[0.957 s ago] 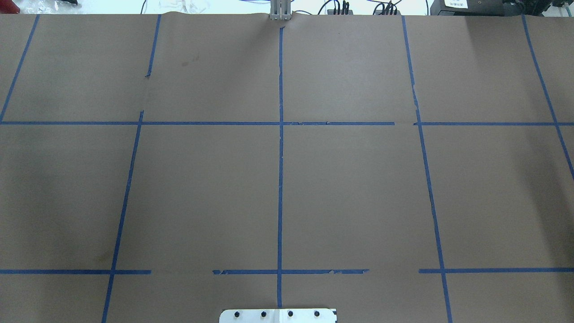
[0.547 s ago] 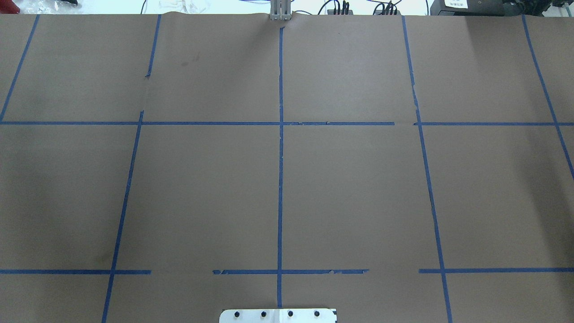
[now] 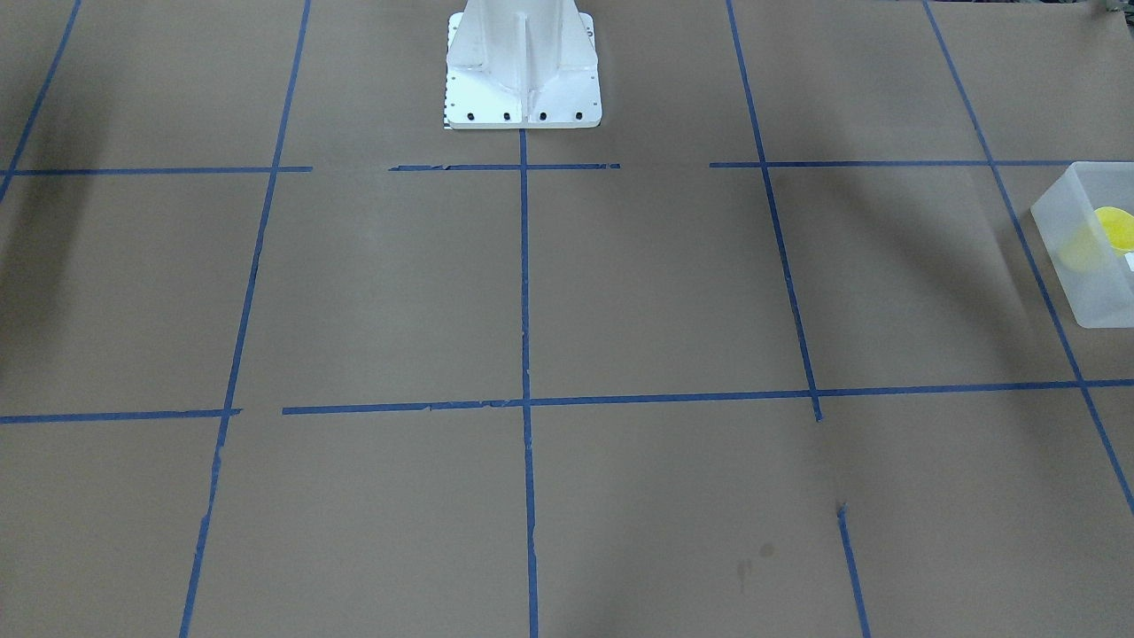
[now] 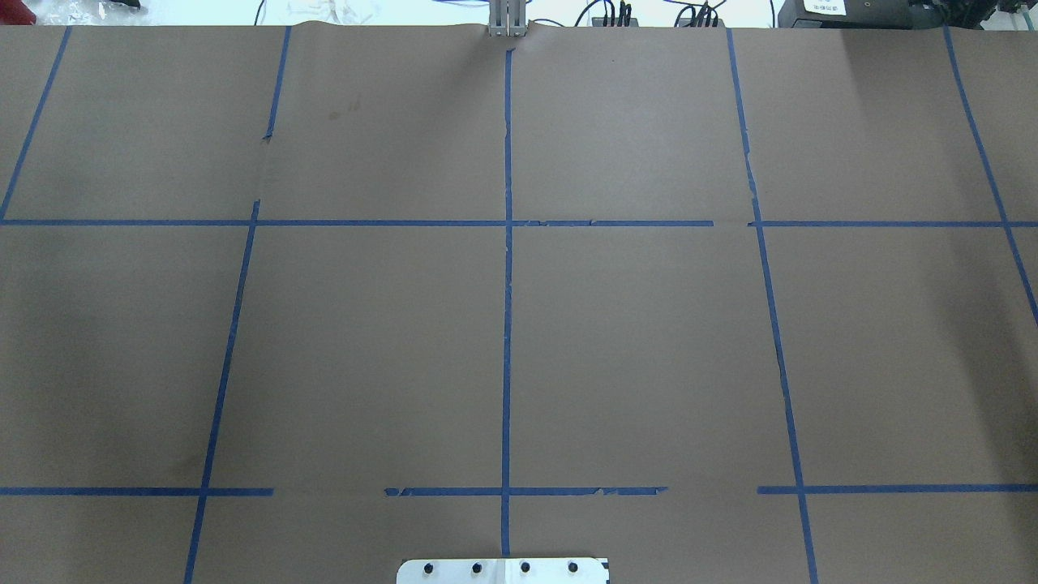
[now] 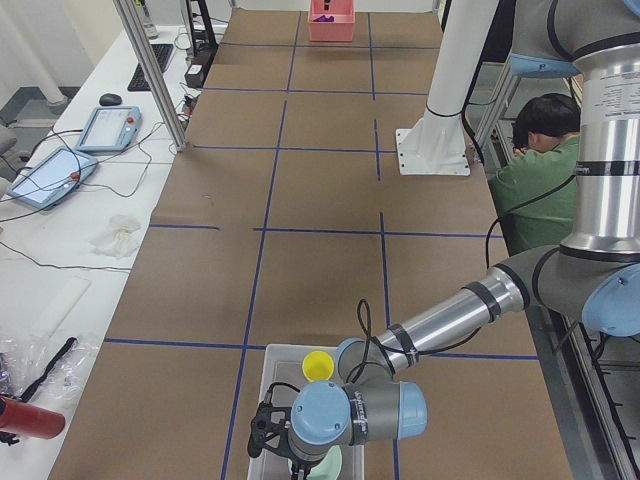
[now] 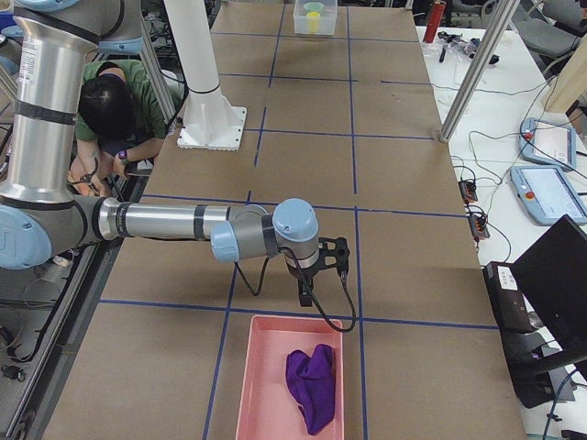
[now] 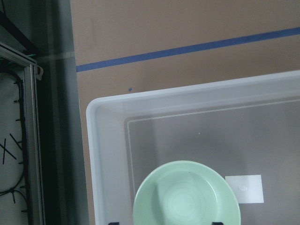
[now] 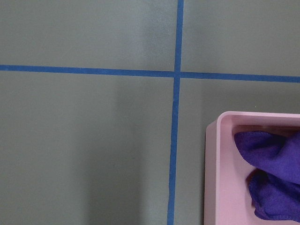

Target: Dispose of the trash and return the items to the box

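Evidently little is left to do. From the front-facing camera, the frosted box [image 3: 1083,266] sits at the table's end on the robot's left, with the yellow cup [image 3: 1113,232] inside it.

The overhead camera shows only brown paper [image 4: 649,341] and blue tape lines [image 4: 507,324], with no arm and no box.

From the table's left end, the left gripper [image 5: 270,438] hangs over the box, well above the mint-green bowl [image 5: 328,466]. The cup is nearer the box's far end.

From the right end, the right gripper [image 6: 316,286] hovers just short of a pink tray [image 6: 266,385] holding a purple cloth [image 6: 312,390]. Whether its fingers are apart I cannot tell.

The left wrist camera looks straight down on the bowl, upright on the box floor beside a white label [image 7: 243,189]. The risk, I judge, lies in lifting away: a finger catching the bowl's rim or the box wall could tip the bowl or drag the light box. Two dark fingertips [image 7: 114,223] at the bottom edge stand well apart, gripping nothing.

The right wrist camera shows the tray's corner and the cloth, but no fingers.
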`<state>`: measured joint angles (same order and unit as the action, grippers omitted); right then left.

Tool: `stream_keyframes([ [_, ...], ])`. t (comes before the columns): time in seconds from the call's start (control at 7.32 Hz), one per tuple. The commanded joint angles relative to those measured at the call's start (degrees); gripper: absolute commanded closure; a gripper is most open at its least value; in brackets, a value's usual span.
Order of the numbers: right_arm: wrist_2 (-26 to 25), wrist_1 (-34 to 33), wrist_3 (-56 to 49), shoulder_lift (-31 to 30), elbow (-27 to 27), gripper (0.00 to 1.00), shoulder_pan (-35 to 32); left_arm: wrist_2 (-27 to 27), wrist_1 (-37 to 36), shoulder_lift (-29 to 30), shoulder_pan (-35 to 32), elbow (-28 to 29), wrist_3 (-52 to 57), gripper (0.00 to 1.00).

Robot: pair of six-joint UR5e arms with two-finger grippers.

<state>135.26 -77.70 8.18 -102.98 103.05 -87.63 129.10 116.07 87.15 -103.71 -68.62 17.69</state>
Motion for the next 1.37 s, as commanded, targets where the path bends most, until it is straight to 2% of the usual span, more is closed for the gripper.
stream_keyframes([
  [0.0,0.0,0.0,-0.1,0.0,0.0,0.00,-0.1,-0.1,-1.5,0.9,0.0,-10.0,-2.2,0.00],
  [0.14,0.0,0.0,-0.1,0.0,0.0,0.00,0.0,0.5,-1.6,-0.6,-0.3,-16.0,-8.1,0.00],
  [0.41,-0.2,0.0,-0.1,0.1,0.0,0.00,0.0,3.1,-1.4,-0.8,0.8,-22.6,-11.0,0.00],
  [0.68,-0.1,0.0,-0.3,0.0,-0.1,0.00,0.0,2.5,-0.5,-0.8,8.3,-26.7,-11.0,0.00],
  [0.96,-0.2,0.0,-0.2,0.0,0.0,0.00,0.0,2.7,-1.2,-0.9,11.5,-27.4,-11.4,0.00],
  [1.23,-0.2,0.0,-0.2,0.1,0.0,0.00,0.0,2.7,-10.9,-0.4,13.0,-28.6,-15.3,0.00],
])
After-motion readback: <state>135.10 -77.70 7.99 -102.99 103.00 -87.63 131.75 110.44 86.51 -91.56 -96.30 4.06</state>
